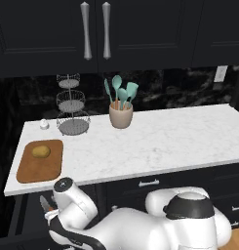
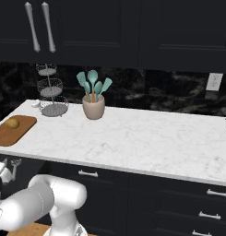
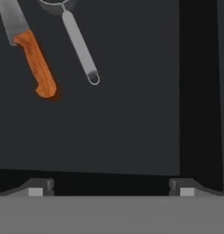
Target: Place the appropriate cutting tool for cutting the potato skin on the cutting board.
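Note:
The silver-grey peeler (image 3: 79, 45) lies on a dark flat floor (image 3: 122, 119) in the hand view, its slim handle ending in a small loop and its head cut off by the top edge. Left of it lies the orange-handled knife (image 3: 36, 61). My gripper (image 3: 111, 188) is open, its fingertips (image 3: 40, 186) wide apart and well short of both tools, with nothing between them. The reddish-brown cutting board (image 1: 28, 171) sits at the counter's left end with the potato (image 1: 41, 151) on its far part. Both also show as the board (image 2: 6, 133) and the potato (image 2: 12, 123).
My arm (image 1: 67, 188) reaches down below the counter's front edge at the left. A pot of teal utensils (image 1: 121, 114), a tiered wire stand (image 1: 72, 122) and a small white shaker (image 1: 44, 124) stand at the back. A dark wall (image 3: 198, 91) bounds the floor's right.

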{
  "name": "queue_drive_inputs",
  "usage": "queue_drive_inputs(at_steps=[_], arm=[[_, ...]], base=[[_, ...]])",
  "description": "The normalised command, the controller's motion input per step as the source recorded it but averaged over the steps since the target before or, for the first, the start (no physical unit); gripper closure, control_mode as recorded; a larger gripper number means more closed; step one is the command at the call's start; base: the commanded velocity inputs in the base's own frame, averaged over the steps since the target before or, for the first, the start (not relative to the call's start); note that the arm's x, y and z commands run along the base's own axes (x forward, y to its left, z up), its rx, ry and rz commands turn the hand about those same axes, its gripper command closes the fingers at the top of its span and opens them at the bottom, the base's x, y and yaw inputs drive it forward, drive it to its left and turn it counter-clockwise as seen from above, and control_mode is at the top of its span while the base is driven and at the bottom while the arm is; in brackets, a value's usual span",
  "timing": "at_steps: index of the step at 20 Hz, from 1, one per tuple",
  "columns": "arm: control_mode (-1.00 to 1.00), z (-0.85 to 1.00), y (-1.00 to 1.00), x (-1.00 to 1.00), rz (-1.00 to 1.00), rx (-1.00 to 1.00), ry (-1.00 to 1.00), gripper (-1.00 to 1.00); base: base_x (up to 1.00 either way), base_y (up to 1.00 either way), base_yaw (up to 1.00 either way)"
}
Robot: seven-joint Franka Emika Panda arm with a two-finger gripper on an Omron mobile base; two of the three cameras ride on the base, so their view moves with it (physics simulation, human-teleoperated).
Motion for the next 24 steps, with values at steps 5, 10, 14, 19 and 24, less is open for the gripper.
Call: queue_drive_inputs(at_steps=[5, 10, 14, 19, 24], arm=[[-1.0, -0.05, -0.01, -0.44, 0.01, 0.02, 0.02, -1.0], [-1.0, 0.0, 0.0, -0.82, 0.0, 0.02, 0.01, -1.0], [-1.0, -0.07, 0.0, -0.85, 0.0, 0.0, 0.0, -1.0], [-1.0, 0.14, -0.05, -0.27, 0.0, 0.0, 0.0, -1.0], [-1.0, 0.57, -0.03, 0.63, 0.0, 0.0, 0.0, -1.0]], base=[[0.0, 0.0, 0.0], [0.0, 0.0, 0.0], [0.0, 0.0, 0.0], [0.0, 0.0, 0.0], [0.0, 0.0, 0.0]])
